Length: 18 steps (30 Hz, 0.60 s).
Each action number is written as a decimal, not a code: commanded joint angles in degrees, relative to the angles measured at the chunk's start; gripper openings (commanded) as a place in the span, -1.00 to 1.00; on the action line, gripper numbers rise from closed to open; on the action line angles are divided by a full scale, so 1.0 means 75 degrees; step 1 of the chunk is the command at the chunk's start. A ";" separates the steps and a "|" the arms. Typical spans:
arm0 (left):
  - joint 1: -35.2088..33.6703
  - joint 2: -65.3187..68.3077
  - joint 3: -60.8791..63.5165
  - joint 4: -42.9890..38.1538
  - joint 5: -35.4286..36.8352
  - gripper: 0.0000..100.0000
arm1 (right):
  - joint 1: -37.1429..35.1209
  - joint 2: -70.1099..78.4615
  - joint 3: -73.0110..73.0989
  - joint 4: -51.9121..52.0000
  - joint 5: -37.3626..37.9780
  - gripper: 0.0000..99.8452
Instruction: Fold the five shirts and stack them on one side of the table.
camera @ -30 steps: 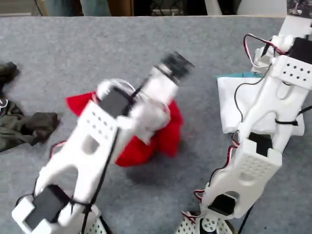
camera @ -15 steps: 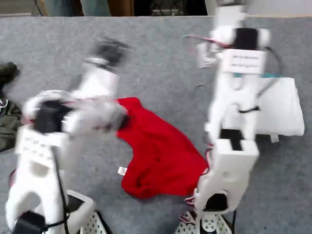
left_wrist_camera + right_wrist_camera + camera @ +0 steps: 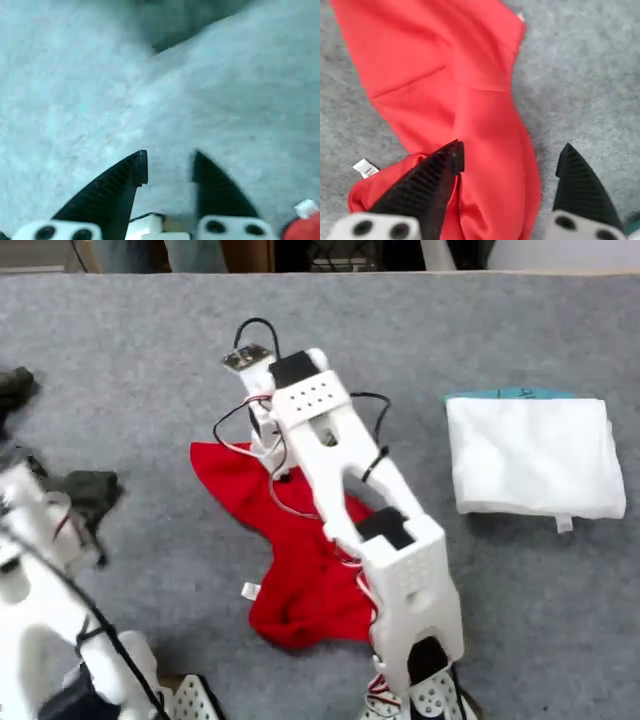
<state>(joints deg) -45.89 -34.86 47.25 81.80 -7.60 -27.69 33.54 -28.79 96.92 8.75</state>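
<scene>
High view: right arm (image 3: 340,470) runs from its base at the near edge out over the middle of the table (image 3: 150,340). Its wrist sits above the far end of the red shirt (image 3: 290,580). That shirt is unfolded and rumpled. It lies diagonally mid-table and is bunched at its near end, with a small white tag (image 3: 250,590) poking out beside the bunch. Left arm (image 3: 40,580) is at the near-left corner, next to the dark shirts (image 3: 85,490) crumpled at the table's left edge, apart from the red one. On the right side I see a folded white shirt (image 3: 530,455), well apart from the red shirt. It lies on a teal shirt (image 3: 510,394), of which just a strip shows along the far edge.

Left wrist view: left gripper (image 3: 169,155) hangs over bare grey table. The fingers are parted by a moderate gap with nothing between them. A scrap of the red shirt (image 3: 300,232) and its tag show off to one side of the gripper body. There's a dark patch farther off; I can't tell what it is.

Right wrist view: right gripper (image 3: 511,147) is spread wide and empty, directly above the red shirt (image 3: 445,75). One finger is over the bunched fabric, the other over grey table just past the shirt's edge. The tag lies on the table, touching the bunched end. I can't tell whether the fingertips touch the cloth.
</scene>
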 commanded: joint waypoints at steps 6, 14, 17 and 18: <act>-0.1073 -0.2977 0.2198 -0.1254 -0.0973 -0.76 | 0.0246 -0.0018 -0.0053 -0.0094 -0.0035 -0.41; -0.0979 -0.6224 0.1553 0.0035 -0.1266 -0.68 | 0.0211 -0.0041 -0.0053 0.0023 -0.0059 -0.41; -0.0779 -0.6892 0.1893 0.0094 -0.1946 -0.64 | 0.0117 0.0006 0.0029 0.0000 -0.0223 -0.41; -0.0779 -0.7021 0.2022 0.0094 -0.2133 -0.64 | 0.0035 0.0041 0.0123 -0.0105 -0.0574 -0.41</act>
<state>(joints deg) -52.48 -84.09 61.76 82.07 -20.00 -26.81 33.89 -28.35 96.84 8.22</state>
